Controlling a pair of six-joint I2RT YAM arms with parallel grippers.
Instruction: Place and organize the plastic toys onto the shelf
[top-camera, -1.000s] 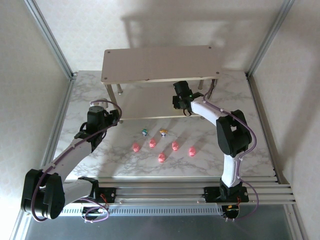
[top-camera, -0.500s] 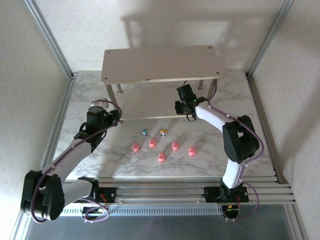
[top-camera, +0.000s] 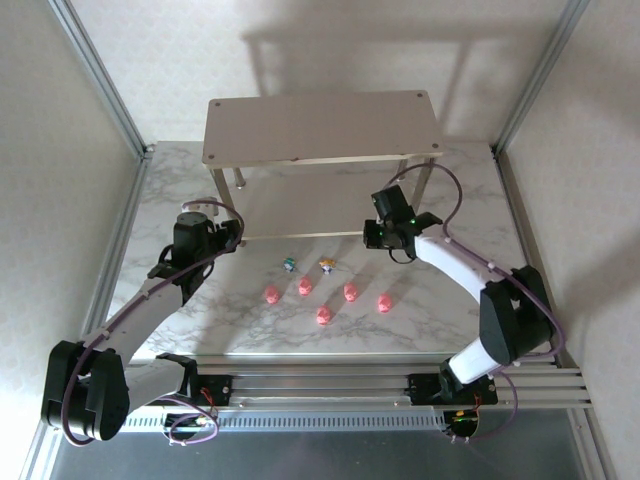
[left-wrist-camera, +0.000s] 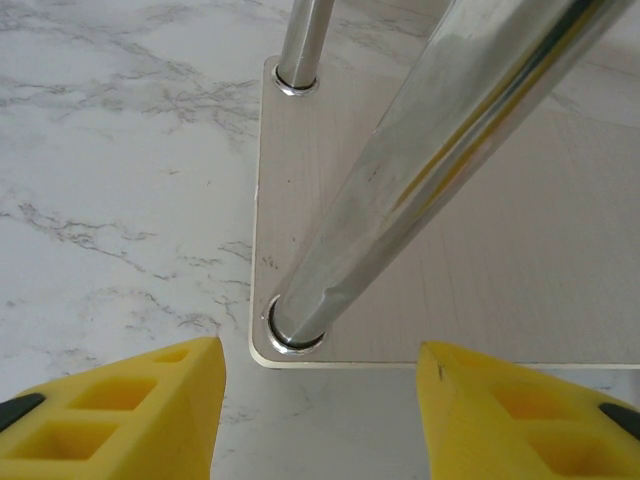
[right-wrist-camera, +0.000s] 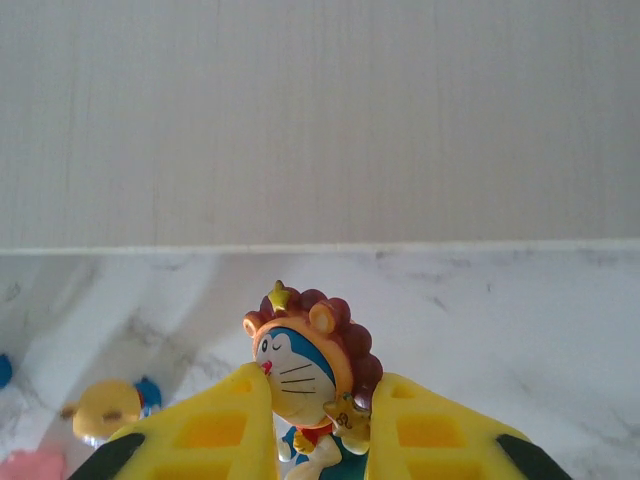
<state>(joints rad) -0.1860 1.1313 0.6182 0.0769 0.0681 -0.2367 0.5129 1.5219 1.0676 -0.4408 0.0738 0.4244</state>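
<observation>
Pinching the red-maned figurine in my right claw, fingers closed on its body, I am hovering just before the shelf; gripped this low, it may be tipping out.

The right gripper pinches a lion-maned figurine between its yellow fingers; beyond lies marbled worktop, then the beige shelf board; a yellow-orange figurine and a pink toy sit lower left.
</observation>
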